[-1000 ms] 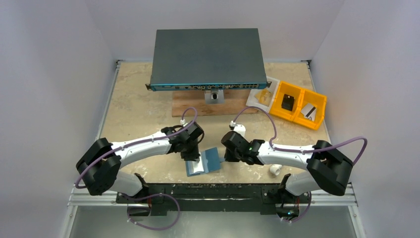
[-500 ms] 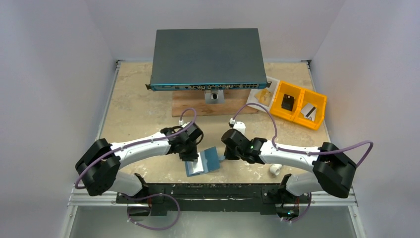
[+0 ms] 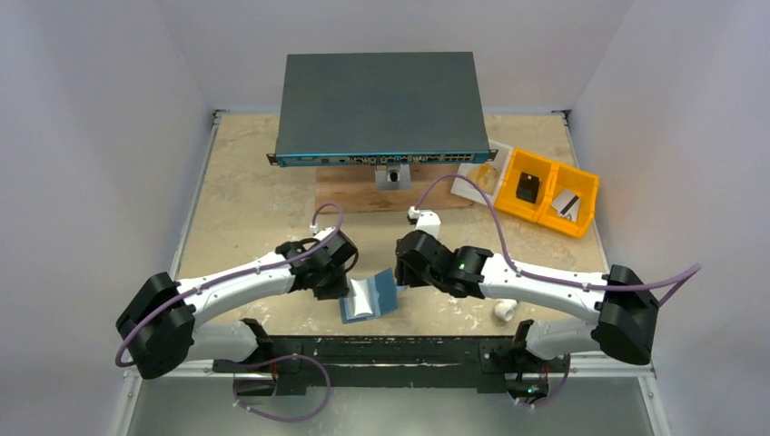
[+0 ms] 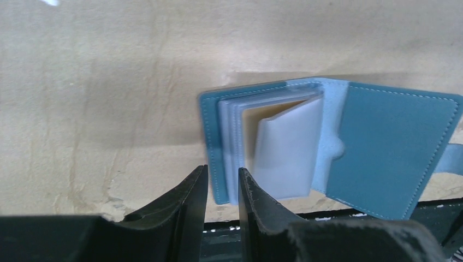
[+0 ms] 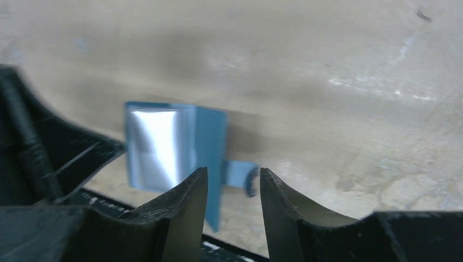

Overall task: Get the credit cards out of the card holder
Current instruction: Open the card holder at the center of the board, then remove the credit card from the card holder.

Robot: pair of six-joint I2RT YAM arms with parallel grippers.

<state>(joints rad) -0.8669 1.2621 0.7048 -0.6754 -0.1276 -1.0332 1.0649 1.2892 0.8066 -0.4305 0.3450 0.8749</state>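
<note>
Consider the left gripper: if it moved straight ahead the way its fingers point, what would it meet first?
The card holder: one side edge of it lies right ahead of the left gripper, in line with the narrow gap between its fingers. Depth is unclear, so they may already touch.

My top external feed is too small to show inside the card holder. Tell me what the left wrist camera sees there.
Observer: The card holder lies open on the table. The clear sleeves sit on its left half, with one leaf lifted.
Operator: Report any card.
Observer: A tan card shows behind that leaf, inside the sleeves.
Operator: Now give me the right wrist.
Observer: The right gripper is open. The holder's closure tab lies just beyond its fingertips, not grasped.
</note>
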